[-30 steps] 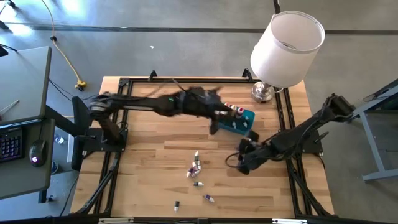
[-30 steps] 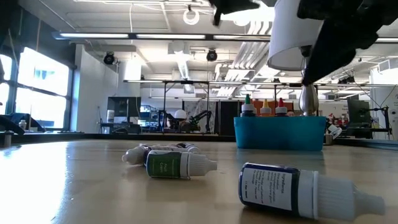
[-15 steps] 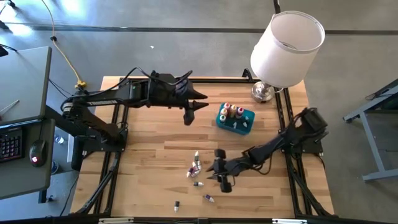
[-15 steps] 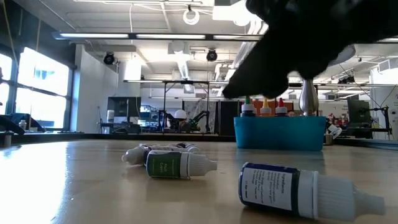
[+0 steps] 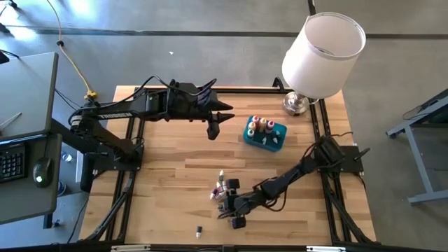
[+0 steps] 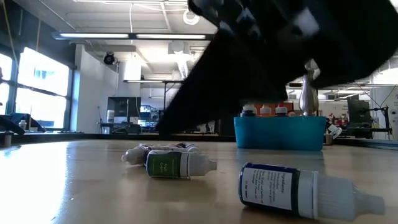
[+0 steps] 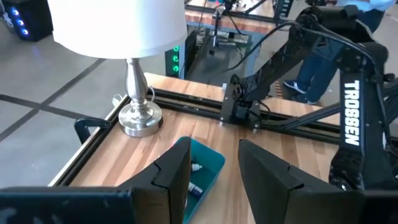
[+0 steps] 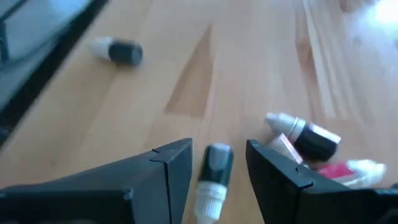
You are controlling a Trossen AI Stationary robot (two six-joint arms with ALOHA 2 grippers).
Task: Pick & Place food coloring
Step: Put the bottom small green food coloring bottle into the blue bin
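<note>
Several small dropper bottles lie on their sides on the wooden table near its near edge. In the low view a green bottle and a dark bottle lie in front. More bottles stand upright in the teal bin. My right gripper is open and low over the loose bottles. Its fingers stand on either side of a dark bottle with a white cap without touching it. My left gripper is open and empty, to the left of the bin.
A lamp with a white shade stands at the table's far right corner, its metal base just beyond the bin. A black frame runs around the table. One bottle lies alone near the near edge.
My right gripper has gone from beside the bin toward the table's near edge and left, down to the loose bottles, and stays open. My left gripper has drawn back from the bin toward the table's left and then kept still.
</note>
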